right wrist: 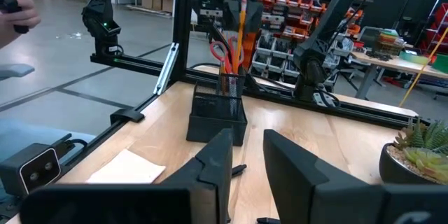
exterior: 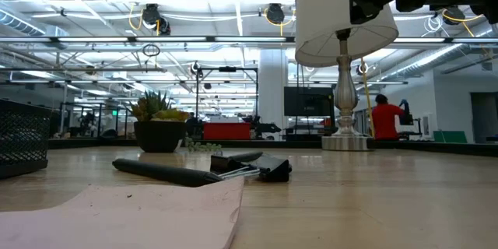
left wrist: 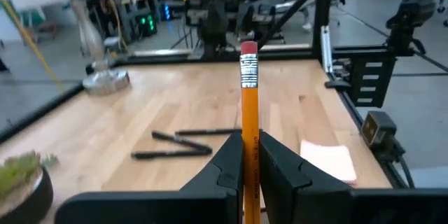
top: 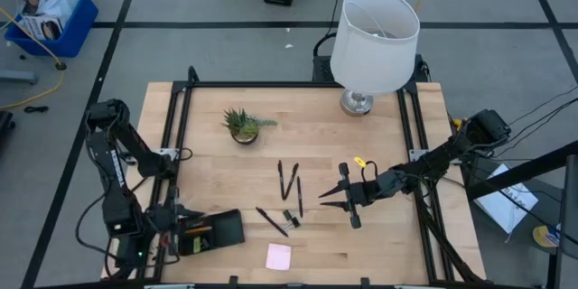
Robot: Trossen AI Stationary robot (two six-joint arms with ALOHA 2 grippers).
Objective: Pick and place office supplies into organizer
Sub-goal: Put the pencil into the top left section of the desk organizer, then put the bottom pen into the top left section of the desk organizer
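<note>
My left gripper (left wrist: 250,147) is shut on an orange pencil (left wrist: 249,112) at the table's near left, over the black mesh organizer (top: 217,232). In the right wrist view the pencil (right wrist: 240,35) stands nearly upright above the organizer (right wrist: 217,115), which holds red-handled scissors (right wrist: 220,47); whether its lower end is inside, I cannot tell. Thin black pens (top: 289,181) and a pen with a clip (top: 275,221) lie mid-table. The pink pad (top: 278,255) lies flat near the front edge. My right gripper (top: 348,200) hovers open, right of the pens. My left gripper pinches the pencil's shaft (left wrist: 250,155) between its two fingers (left wrist: 227,168). The fingers lie across the pencil. The eraser end (left wrist: 248,47) sticks out well past the fingers, and the gripper hides the other end. The pencil stands close to upright.
A small potted plant (top: 242,125) stands at the far left of the board, and a white-shaded lamp (top: 375,36) at the far right. Black frame rails (top: 176,135) run along the table's sides. Bare wood lies between the pens and the lamp.
</note>
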